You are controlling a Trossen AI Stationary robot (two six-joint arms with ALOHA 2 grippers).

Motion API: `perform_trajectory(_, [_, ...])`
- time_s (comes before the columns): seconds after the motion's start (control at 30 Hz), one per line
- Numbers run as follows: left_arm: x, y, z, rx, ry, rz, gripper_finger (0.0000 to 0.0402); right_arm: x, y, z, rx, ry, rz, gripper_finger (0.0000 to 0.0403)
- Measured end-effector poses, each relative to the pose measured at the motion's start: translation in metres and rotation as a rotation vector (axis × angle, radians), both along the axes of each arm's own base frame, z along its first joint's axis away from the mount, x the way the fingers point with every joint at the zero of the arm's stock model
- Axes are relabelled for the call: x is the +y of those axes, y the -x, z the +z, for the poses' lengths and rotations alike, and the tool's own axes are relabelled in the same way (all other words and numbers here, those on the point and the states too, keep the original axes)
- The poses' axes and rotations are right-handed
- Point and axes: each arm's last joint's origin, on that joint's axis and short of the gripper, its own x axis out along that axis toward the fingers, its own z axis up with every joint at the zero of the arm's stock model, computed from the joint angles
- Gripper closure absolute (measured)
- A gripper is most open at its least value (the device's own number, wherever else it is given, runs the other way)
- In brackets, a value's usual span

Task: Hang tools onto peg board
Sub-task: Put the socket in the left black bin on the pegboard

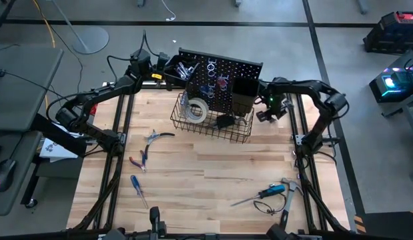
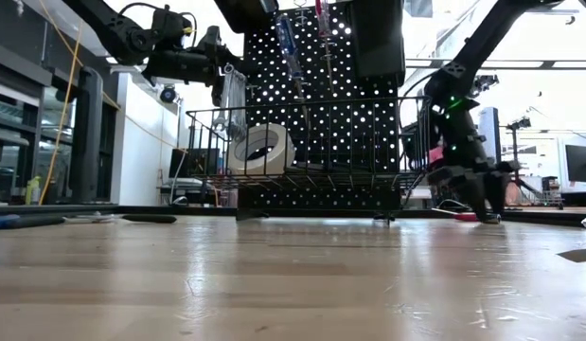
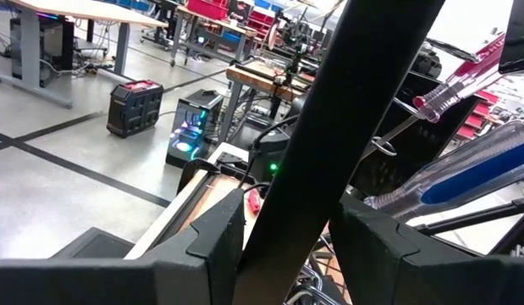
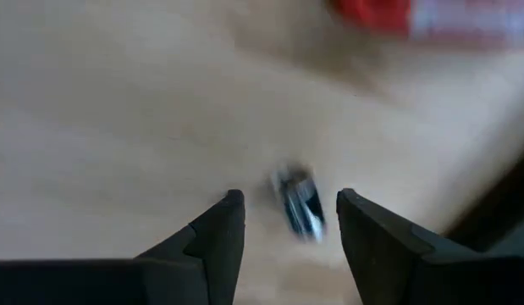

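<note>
The peg board [image 1: 223,73] stands upright at the table's far edge, with blue- and red-handled screwdrivers [image 3: 465,174] hanging on it and silver wrenches [image 1: 184,68] in its upper left bin. Its wire basket [image 1: 213,123] holds the white tape roll [image 1: 196,110]. My left gripper [image 3: 291,241] is at the board's upper left, open, one finger on each side of a black edge [image 3: 329,144] of the board. My right gripper [image 4: 287,216] is open and points down at the table right of the board, over a small dark metal piece [image 4: 300,207], with a red-handled tool [image 4: 397,15] lying beyond it. My left gripper comes level from the table's left with the black edge [image 3: 283,229] of the peg board between its two fingers. Whether the fingers touch that edge I cannot tell.
On the tabletop lie pliers [image 1: 155,137], red-handled pliers [image 1: 139,160] and a blue screwdriver [image 1: 137,188] on the left, and a blue-handled screwdriver [image 1: 267,193] with the hammer [image 1: 287,199] near the right front. Bare wood [image 1: 213,173] lies between them.
</note>
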Motion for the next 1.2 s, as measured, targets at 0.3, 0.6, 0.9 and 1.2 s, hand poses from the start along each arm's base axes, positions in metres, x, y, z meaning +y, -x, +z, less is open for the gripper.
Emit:
perform_trajectory(0.3, [0.000,0.000,-0.001,0.007,0.009,0.005,0.0245,-0.004,-0.005,-0.009,-0.004,0.017,0.044,0.0227])
perform_trajectory(0.6, [0.000,0.000,-0.001,0.008,0.012,0.009,0.0245,0.007,-0.007,-0.012,0.052,0.011,0.070,0.0370])
perform_trajectory(0.9, [0.000,0.000,-0.001,0.010,0.004,0.017,0.0245,0.054,-0.018,0.026,0.069,-0.006,0.158,0.0371])
perform_trajectory(1.2, [0.000,0.000,-0.001,0.015,-0.020,0.017,0.0245,0.108,0.023,0.122,-0.205,0.357,-0.191,0.0371])
